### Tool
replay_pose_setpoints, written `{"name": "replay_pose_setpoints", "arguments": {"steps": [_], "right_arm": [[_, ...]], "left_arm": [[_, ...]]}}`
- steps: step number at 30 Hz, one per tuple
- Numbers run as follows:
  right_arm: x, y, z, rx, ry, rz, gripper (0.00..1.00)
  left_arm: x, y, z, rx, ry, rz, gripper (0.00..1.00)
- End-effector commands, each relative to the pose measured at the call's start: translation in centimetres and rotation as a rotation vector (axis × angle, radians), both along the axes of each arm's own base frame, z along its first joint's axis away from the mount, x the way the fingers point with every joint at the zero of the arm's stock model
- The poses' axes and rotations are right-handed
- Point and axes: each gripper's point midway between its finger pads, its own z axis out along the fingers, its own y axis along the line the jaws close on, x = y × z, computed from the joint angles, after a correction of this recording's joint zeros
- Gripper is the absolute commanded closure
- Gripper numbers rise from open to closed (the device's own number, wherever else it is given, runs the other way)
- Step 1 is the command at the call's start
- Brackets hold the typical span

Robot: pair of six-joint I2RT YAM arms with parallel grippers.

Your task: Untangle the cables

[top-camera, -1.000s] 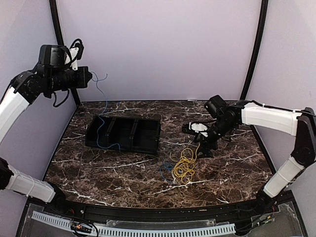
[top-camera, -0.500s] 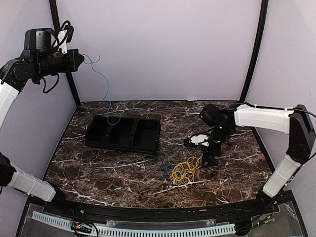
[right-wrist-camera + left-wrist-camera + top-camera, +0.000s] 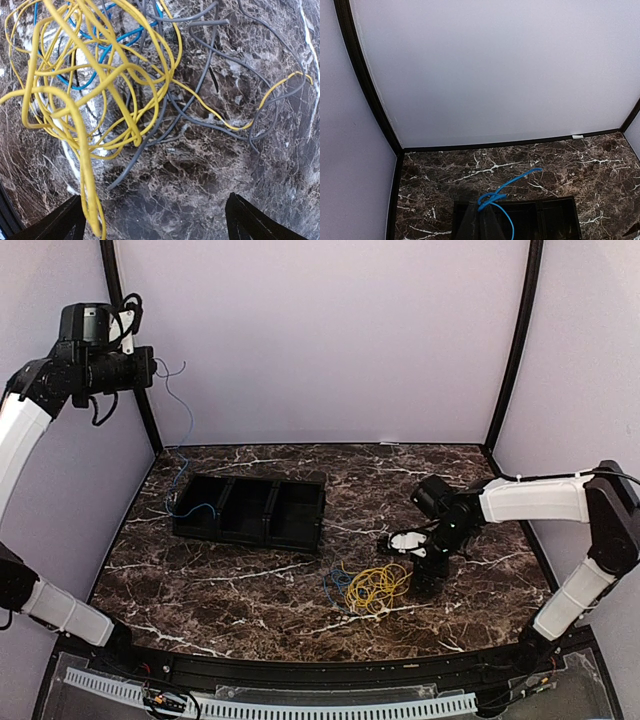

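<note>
Up at the back left, the left gripper (image 3: 150, 368) is raised well above the table (image 3: 250, 590), its jaws pinched tight on a blue cable (image 3: 186, 435). In the left wrist view the cable loops once at the fingertips (image 3: 481, 220) and runs on past them. From above, it hangs down in a loose curve, and its lower end curls at the left compartment of the black three-part tray (image 3: 255, 481).

Over on the right, the right gripper (image 3: 416, 562) sits low over the marble with its jaws spread wide, gripping nothing. Just to its left lies a tangle on the table: the yellow cable (image 3: 90, 100) in many loose loops, a blue strand (image 3: 102, 45) threaded under them, and a dark grey cable (image 3: 215, 85) arcing out to the side. One yellow loop runs down just beside a fingertip (image 3: 67, 225); whether it touches I cannot tell
</note>
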Motion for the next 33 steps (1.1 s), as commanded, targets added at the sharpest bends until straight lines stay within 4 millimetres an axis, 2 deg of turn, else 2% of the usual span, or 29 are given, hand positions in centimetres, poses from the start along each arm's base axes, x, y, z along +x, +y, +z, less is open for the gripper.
{"name": "replay_pose_setpoints", "arguments": {"steps": [1,5,12,14,19,21,29,33], "right_arm": [[0.9,1.8,0.1,0.099,-0.02,-0.012,0.01],[0.0,2.6,0.6,0.146,0.027,0.008,0.01],[-0.5,2.6,0.1,0.14,0.066,0.007,0.01],[-0.6,2.6,0.3,0.144,0.065,0.007,0.01],[-0.7,2.7,0.4,0.15,0.075,0.012,0.01],[-0.6,2.8,0.2,0.146,0.081,0.011,0.01],[-0.7,3.0,0.5,0.151,0.097,0.01,0.02],[-0.6,2.9,0.1,0.138,0.097,0.008,0.03]], "left_arm": [[1.5,1.1,0.3,0.004,-0.02,0.038,1.0],[2.9,1.7,0.3,-0.005,-0.033,0.061,1.0],[5.8,2.7,-1.7,-0.029,0.0,0.101,1.0],[5.9,2.8,-0.9,-0.036,-0.023,0.107,1.0],[5.0,3.2,3.3,-0.044,-0.132,0.107,1.0],[5.1,3.3,3.8,-0.038,-0.14,0.112,1.0],[4.9,4.6,3.9,-0.018,-0.164,0.179,1.0],[5.3,4.6,2.2,0.004,-0.133,0.182,1.0]]}}
